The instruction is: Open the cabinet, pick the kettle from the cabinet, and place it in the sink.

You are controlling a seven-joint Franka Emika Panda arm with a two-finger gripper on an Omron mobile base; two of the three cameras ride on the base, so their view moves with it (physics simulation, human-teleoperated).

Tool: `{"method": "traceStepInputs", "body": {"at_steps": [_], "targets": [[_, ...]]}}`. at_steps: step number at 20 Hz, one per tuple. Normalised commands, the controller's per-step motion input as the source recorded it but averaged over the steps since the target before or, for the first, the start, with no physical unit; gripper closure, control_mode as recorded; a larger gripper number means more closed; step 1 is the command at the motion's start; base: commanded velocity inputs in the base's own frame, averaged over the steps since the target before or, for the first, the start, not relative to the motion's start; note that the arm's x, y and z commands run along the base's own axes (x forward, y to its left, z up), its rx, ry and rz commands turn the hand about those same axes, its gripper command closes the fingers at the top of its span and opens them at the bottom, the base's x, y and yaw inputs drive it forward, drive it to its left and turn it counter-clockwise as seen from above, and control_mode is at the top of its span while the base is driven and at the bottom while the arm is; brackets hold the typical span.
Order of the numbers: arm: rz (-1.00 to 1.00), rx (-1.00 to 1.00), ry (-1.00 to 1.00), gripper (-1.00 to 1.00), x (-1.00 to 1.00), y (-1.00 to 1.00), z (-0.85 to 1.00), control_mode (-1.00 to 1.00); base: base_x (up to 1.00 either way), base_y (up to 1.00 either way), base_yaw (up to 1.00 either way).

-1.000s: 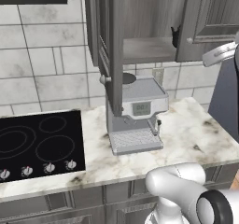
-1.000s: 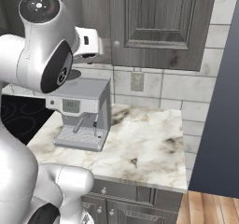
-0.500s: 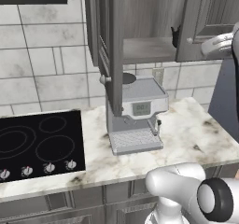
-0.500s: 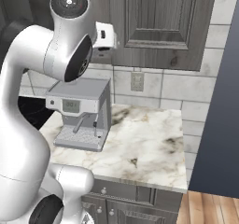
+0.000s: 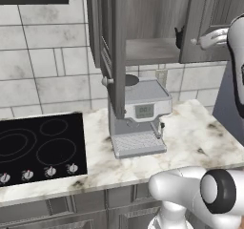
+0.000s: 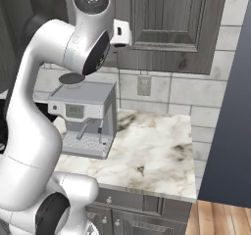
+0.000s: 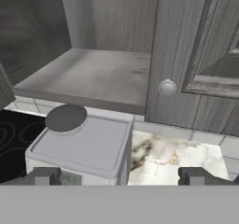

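hand view: gripper (image 7: 119, 176) jaws wide open, empty; right cabinet door knob (image 7: 167, 87) above and slightly right of them.

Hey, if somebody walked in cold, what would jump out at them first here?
The wall cabinet with its left door swung open, showing a shelf with a dark kettle partly hidden behind the right door. Right below it, the boxy silver coffee machine on the marble counter, black cooktop to its left.
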Motion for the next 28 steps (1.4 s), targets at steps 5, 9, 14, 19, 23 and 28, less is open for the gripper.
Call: {"method": "traceStepInputs", "body": {"at_steps": [5, 9, 14, 19, 23, 28], "targets": [[-0.01, 0.00, 0.00, -1.00, 0.39, -0.02, 0.00, -1.00, 0.00, 0.00, 0.00], [-0.04, 0.00, 0.00, -1.00, 0.27, 0.00, -0.02, -1.00, 0.00, 0.00, 0.00], [-0.02, 0.00, 0.00, -1.00, 0.18, -0.10, -0.14, -1.00, 0.00, 0.00, 0.00], [-0.05, 0.01, 0.00, -1.00, 0.15, -0.06, -0.21, -1.00, 0.00, 0.00, 0.00], [-0.03, 0.04, -0.02, -1.00, 0.25, 0.00, -0.14, -1.00, 0.00, 0.00, 0.00], [-0.03, 0.04, -0.08, -1.00, 0.31, 0.06, -0.07, -1.00, 0.00, 0.00, 0.00]]}}
